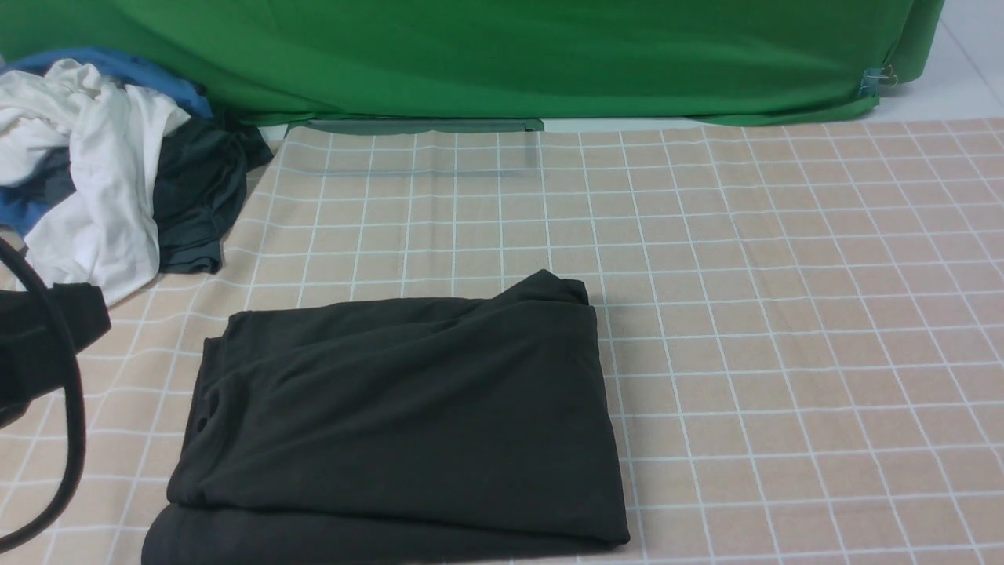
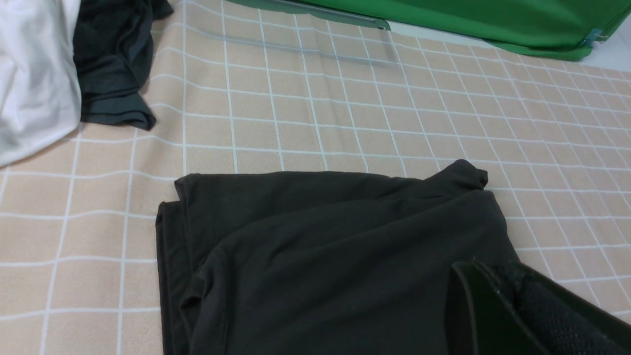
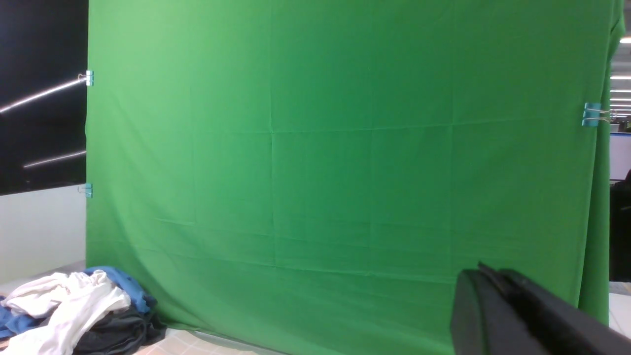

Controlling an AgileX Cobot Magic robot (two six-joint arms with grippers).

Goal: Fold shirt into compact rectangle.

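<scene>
So the shirt (image 1: 400, 416) sits folded into a chunky rectangle at the tabletop's (image 1: 784, 314) near edge, left of centre. The left pincer (image 2: 498, 315) hangs just over its near right part, clamped tight on nothing. The right pincer (image 3: 503, 310) is squeezed closed too, empty, raised toward the green backdrop (image 3: 345, 148).

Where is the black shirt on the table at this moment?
In the front view the shirt lies folded on the checked tablecloth, near the front edge and left of centre, apart from the pile of clothes at the far left corner.
</scene>
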